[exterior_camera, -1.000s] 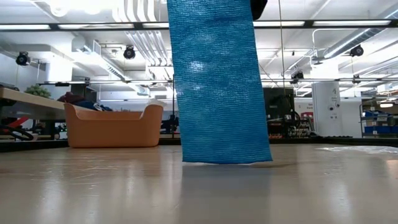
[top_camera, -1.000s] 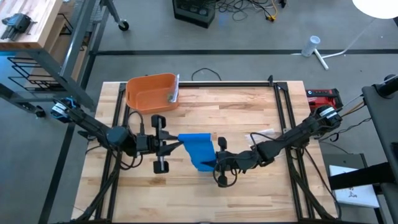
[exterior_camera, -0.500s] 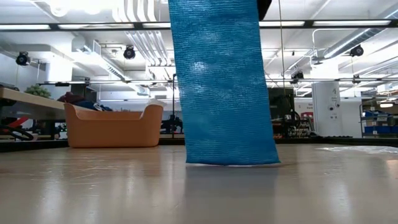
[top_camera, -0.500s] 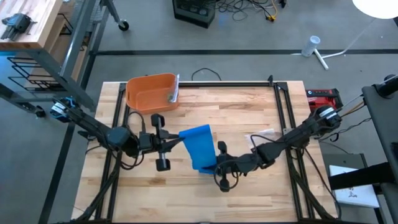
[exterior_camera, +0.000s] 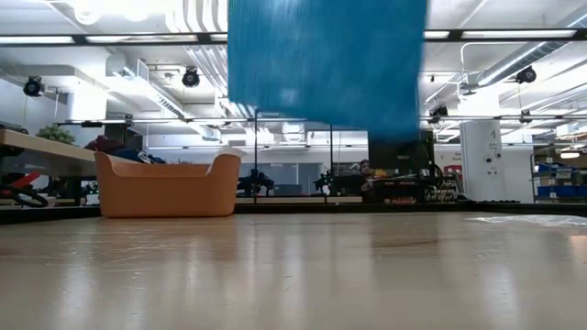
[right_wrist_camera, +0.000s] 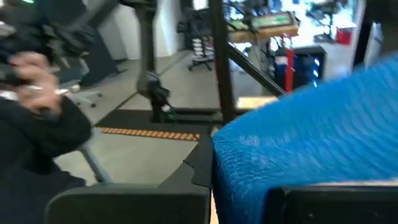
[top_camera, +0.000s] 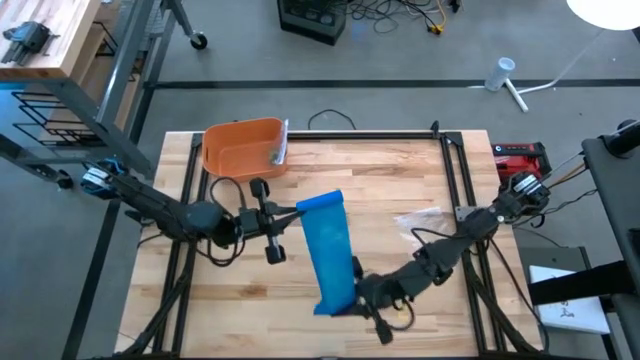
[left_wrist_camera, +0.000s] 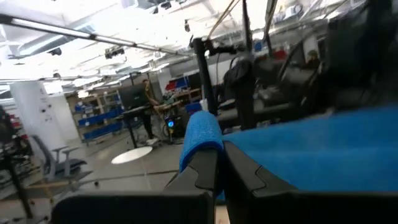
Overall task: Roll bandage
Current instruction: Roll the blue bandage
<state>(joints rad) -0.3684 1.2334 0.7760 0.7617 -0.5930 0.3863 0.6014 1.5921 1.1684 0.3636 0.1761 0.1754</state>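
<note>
A blue bandage (top_camera: 328, 250) stretches as a long strip between my two grippers, running from the table's middle toward its near edge. In the low view the bandage (exterior_camera: 326, 64) hangs clear above the tabletop. My left gripper (top_camera: 296, 212) is shut on its far end, also seen in the left wrist view (left_wrist_camera: 217, 171). My right gripper (top_camera: 352, 293) is shut on its near end. My left gripper pinches the bandage's far end at its left corner (left_wrist_camera: 202, 134) between its two fingers, coming nearly level from the table's left. The cloth is bunched into a small roll at the fingers. My right gripper holds the bandage's near end (right_wrist_camera: 249, 162) between its fingers, coming level from the table's right. The strip is lifted clear and spans between both holds.
An orange bin (top_camera: 245, 148) stands at the table's far left, also seen in the low view (exterior_camera: 165, 188). A clear plastic wrapper (top_camera: 420, 218) lies right of the middle. A red device (top_camera: 520, 155) sits beyond the table's right edge.
My right gripper has gone toward the table's near edge and up with the bandage's end. The bandage, which hung with its lower edge on the table, is now lifted clear and drawn out into a long strip. My left gripper has shifted a little toward the right.
</note>
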